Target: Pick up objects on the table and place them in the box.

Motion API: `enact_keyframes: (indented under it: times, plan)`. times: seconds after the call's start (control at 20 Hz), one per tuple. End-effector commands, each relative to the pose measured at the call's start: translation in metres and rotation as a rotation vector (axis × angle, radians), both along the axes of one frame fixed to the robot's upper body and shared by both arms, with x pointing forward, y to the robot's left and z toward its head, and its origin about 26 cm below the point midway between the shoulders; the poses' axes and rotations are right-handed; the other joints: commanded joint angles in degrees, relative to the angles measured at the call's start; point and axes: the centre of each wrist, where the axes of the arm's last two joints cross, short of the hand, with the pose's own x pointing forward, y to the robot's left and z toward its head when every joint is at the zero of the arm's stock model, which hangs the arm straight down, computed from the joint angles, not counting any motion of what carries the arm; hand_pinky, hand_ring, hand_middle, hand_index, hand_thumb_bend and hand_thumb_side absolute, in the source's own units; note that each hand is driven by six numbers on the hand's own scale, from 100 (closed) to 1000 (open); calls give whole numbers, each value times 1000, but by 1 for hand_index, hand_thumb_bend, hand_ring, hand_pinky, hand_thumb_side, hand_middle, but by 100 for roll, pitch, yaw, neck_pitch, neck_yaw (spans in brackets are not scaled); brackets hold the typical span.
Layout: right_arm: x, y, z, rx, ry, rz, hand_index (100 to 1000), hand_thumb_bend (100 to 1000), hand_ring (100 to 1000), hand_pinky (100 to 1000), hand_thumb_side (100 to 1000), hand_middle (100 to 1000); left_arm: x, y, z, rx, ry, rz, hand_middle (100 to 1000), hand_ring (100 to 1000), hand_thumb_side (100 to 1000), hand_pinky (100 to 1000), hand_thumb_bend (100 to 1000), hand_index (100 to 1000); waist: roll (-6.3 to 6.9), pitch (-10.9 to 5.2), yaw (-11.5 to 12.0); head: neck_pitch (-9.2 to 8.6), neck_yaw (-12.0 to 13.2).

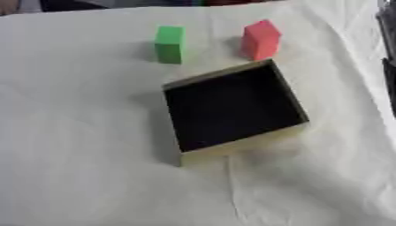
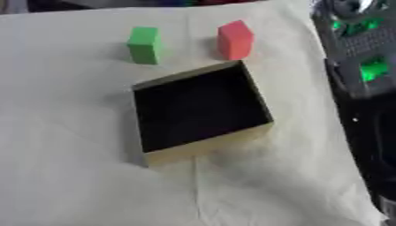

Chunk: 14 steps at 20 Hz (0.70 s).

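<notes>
A green block [image 1: 169, 44] stands upright on the white cloth at the back, left of centre. To its right a red block [image 1: 260, 39] stands slightly turned. In front of the two sits an open rectangular box [image 1: 241, 147] with a black inside and tan walls, turned a little askew; nothing shows inside it. Both blocks are apart from the box's far rim. Neither hand shows on the table. A black part of my right arm [image 2: 357, 48] with green lights runs down the right edge of the right eye view.
The white cloth [image 1: 85, 132] covers the whole table, with creases in front of the box. The table's far edge runs along the top, with dark shapes beyond it. The cloth's right edge drops off beside the arm.
</notes>
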Motion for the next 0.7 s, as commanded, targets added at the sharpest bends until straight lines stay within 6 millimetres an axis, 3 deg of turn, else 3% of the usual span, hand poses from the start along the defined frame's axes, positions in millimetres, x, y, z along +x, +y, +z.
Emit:
enact_keyframes:
  times: [0.05,0.25,0.7]
  plan:
    - [8,12,15,58,50,17,986,100,804,902,1000,774,-2,0,6,15,-17,-10,691,653,840,771,135,884,-1,-138,12,33,-18]
    - [21,26,34,170,126,22,988,100,808,915,1000,779,-2,0,8,16,-20,-12,691,653,839,770,135,884,9,-115,34,8,-12]
    - [58,50,32,318,336,-125,1000,100,819,926,1000,790,-2,-3,9,23,-21,-30,691,653,839,770,133,884,32,-84,114,-31,-102]
